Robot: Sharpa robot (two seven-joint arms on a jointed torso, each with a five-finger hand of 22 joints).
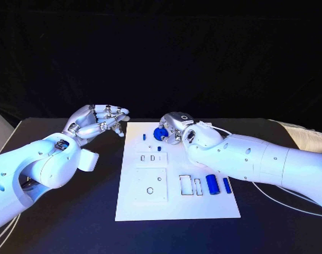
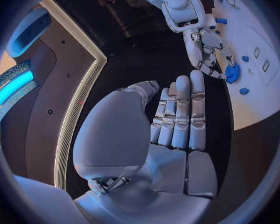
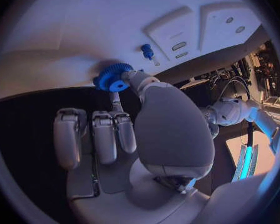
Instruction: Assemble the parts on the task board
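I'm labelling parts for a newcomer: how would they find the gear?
Start at the white task board mid-table and go to its far end. The right robot hand pinches the gear there: a round, toothed blue wheel, unlike the small pegs and bars.

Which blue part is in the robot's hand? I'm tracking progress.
The blue gear, held by the right hand at the task board's far end; the other blue parts lie untouched.

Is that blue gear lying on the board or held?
Held: the right hand pinches the blue gear at the task board's far edge.
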